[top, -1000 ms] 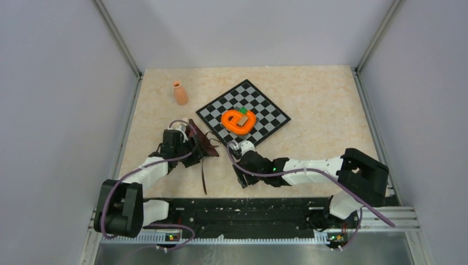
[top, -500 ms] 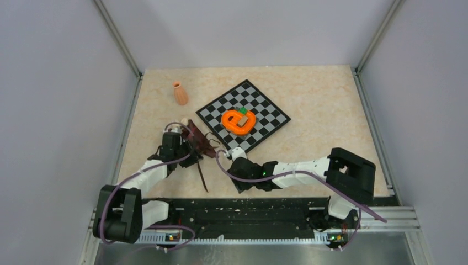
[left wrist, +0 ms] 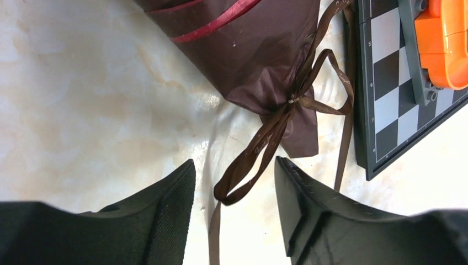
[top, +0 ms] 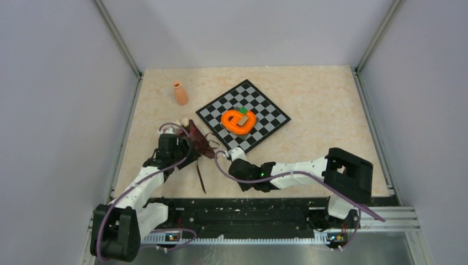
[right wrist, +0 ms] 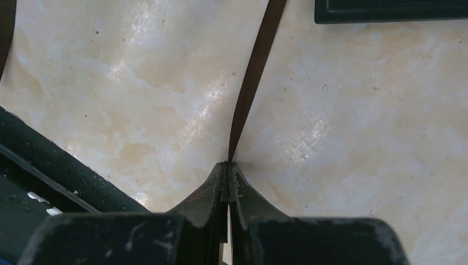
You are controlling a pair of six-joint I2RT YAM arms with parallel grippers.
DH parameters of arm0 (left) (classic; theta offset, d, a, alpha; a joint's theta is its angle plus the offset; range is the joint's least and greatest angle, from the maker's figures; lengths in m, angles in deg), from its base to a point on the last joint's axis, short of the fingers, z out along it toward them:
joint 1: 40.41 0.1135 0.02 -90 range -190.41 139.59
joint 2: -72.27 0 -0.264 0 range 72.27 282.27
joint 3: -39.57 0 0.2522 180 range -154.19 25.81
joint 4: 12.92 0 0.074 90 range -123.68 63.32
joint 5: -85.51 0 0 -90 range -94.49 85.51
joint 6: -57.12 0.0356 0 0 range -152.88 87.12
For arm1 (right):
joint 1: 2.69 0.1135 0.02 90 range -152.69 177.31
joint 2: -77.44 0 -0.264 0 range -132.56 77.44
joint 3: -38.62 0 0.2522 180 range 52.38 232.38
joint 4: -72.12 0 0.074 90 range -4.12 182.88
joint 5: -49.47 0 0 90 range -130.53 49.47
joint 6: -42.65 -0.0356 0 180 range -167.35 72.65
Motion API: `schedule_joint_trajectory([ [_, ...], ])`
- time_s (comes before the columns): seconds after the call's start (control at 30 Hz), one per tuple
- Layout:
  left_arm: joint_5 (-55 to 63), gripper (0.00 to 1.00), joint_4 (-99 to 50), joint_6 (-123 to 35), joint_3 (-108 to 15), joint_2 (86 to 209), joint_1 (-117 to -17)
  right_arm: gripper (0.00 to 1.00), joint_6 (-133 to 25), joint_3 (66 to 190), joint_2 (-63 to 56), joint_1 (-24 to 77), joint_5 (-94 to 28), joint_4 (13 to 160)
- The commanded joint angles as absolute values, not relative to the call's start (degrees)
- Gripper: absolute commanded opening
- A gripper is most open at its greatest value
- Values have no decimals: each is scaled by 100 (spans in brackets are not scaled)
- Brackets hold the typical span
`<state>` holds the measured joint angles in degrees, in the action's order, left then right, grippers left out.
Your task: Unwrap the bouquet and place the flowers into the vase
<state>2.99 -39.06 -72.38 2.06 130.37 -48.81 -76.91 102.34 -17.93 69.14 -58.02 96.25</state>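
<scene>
The bouquet (top: 197,141) lies on the table left of the chessboard, a dark maroon cone (left wrist: 248,49) tied with a thin brown ribbon (left wrist: 265,138). Cream-white flowers show at the top of the bouquet. My left gripper (left wrist: 234,162) is open just short of the bouquet's tied end, and a loop of the ribbon's bow lies between its fingers without touching them. My right gripper (right wrist: 228,164) is shut on a ribbon tail (right wrist: 254,72) that runs up toward the chessboard. The terracotta vase (top: 180,93) stands upright at the far left, apart from both arms.
A chessboard (top: 267,107) lies diamond-wise mid-table with an orange heart-shaped object (top: 238,121) on it; its corner (left wrist: 392,110) sits just right of the bouquet. A black rail (right wrist: 49,171) runs along the near edge below the right gripper. Grey walls enclose the table.
The right gripper went from open to shut on the ribbon tail. The left arm drew back slightly; its jaws narrowed, then widened again.
</scene>
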Motion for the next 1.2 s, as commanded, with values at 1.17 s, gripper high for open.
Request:
schedule_joint_trajectory([
  [1.17,6,65,-4549,-7832,154,12363,-5341,0,-5839,12459,-869,5271,-5379,9665],
])
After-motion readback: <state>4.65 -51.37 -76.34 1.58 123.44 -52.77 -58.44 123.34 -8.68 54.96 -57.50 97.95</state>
